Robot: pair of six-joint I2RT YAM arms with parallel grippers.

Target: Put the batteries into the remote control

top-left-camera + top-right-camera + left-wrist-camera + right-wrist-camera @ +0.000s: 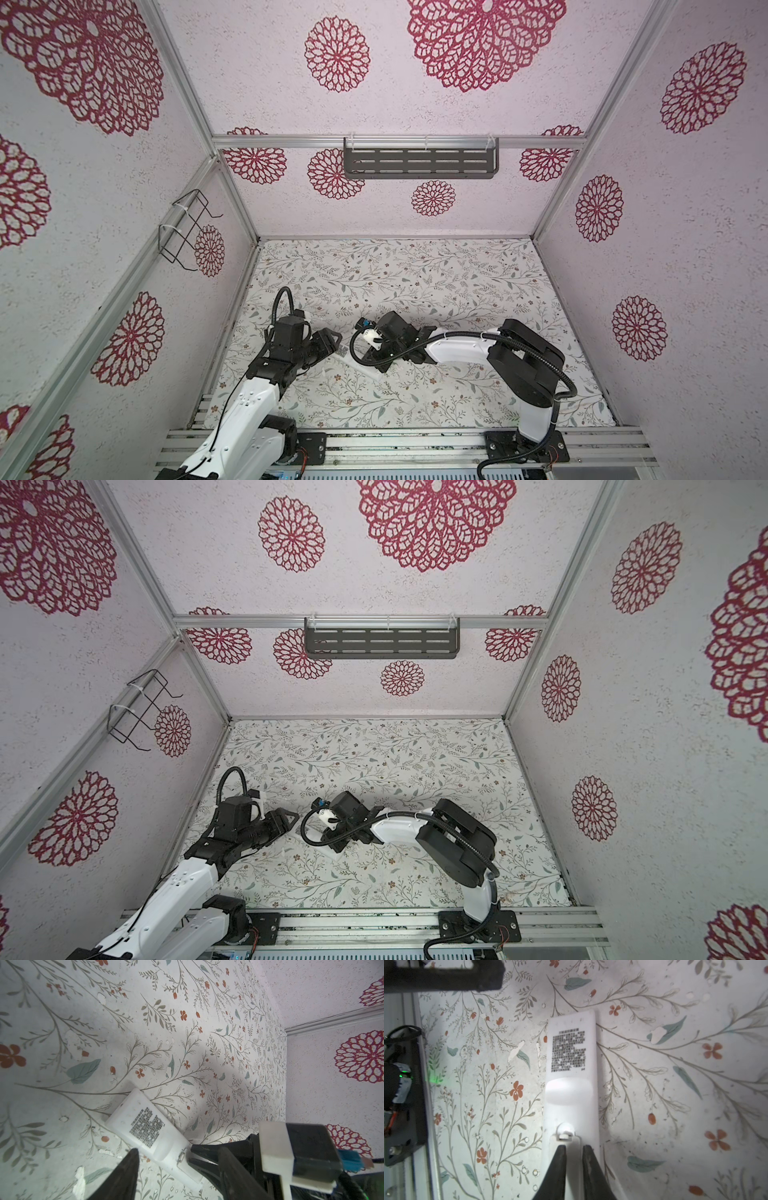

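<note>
The remote control (571, 1093) lies on the floral table with its plain white back up, showing a block of printed text and a closed battery cover with a latch (565, 1136). My right gripper (574, 1147) hovers over that cover with its fingertips a narrow gap apart and nothing between them. My left gripper (178, 1149) is open and is held well above the table, near the printed end of the remote control (145, 1126). In a top view the remote control (361, 369) shows between the two wrists. The batteries are out of view.
A black slotted shelf (419, 163) hangs on the back wall and a wire rack (187, 230) on the left wall. An aluminium rail (415, 444) with both arm bases runs along the table's front edge. Patterned walls close in three sides.
</note>
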